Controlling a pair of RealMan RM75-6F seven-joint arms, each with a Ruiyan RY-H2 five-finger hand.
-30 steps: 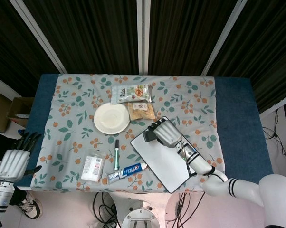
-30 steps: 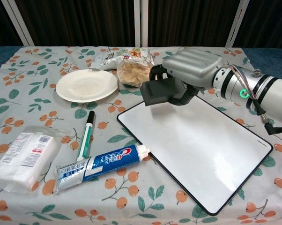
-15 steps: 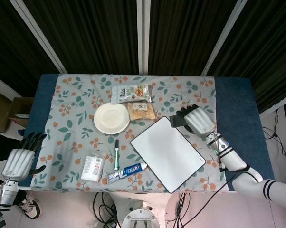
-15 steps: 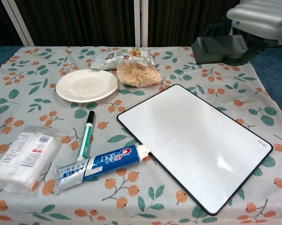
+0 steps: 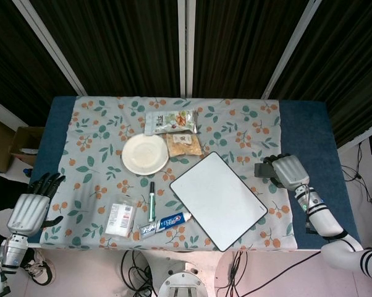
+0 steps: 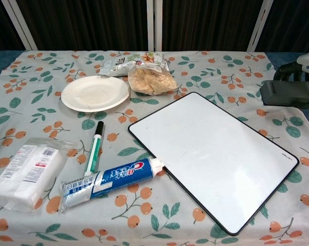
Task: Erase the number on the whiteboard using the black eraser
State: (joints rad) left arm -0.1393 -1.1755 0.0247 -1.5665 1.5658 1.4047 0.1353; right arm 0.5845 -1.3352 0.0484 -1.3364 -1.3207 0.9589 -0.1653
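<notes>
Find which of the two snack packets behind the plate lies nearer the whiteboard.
The brown packet of crackers. It sits beside the plate, just behind the whiteboard and its far corner, while the green-and-white packet lies further back toward the table's far edge.

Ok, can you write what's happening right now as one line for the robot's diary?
right hand: holds eraser beside whiteboard | whiteboard: blank | left hand: empty, off table's edge

Toothpaste tube (image 6: 112,183) reads perhaps "Crest" (blurred).
</notes>
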